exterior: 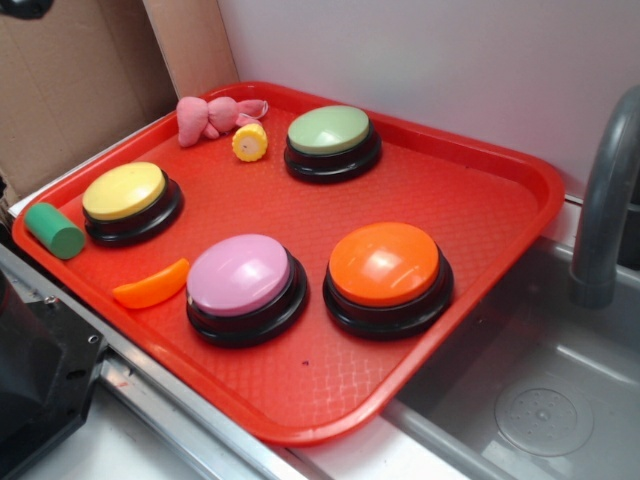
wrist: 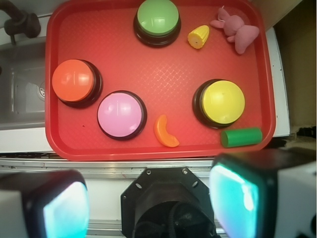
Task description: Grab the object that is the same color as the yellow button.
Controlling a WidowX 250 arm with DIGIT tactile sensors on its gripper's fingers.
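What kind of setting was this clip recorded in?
Probably a toy kitchen counter set up for tabletop manipulation: a metal sink with a grey faucet sits beside a red tray holding button toys, with cardboard behind.

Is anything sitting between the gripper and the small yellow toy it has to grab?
Yes, loosely. The yellow toy lies at the tray's far side, between the green button and pink plush. The yellow button and orange slice sit nearer the open gripper; an approach from above clears them.

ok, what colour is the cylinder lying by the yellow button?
Green. The cylinder lies on the tray's edge beside the yellow button; the wrist view shows it best.
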